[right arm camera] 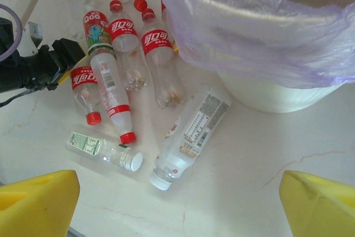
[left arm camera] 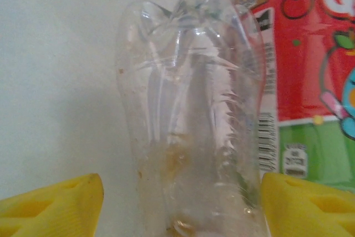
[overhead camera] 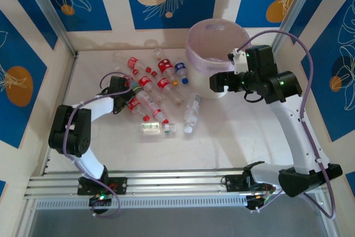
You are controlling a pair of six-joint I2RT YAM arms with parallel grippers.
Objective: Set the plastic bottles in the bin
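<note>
Seemingly loose, a clear bottle [left arm camera: 188, 115] lies between the left gripper's [left arm camera: 180, 184] parted jaws, red-labelled bottle [left arm camera: 310, 54] crowding it; right gripper [right arm camera: 178, 181] gapes by the far-edge bin [right arm camera: 277, 94].

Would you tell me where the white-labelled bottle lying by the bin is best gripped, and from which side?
Grip the white-labelled bottle across its labelled mid-body, coming from above. It lies flat on the table with bare surface along both flanks, so the jaws fit either side; the cap end is narrower.

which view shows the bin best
Top external: nearly the whole bin shows from above, the right arm crossing its near side. The right wrist view shows its near wall and draped bag, cut off by the frame.
</note>
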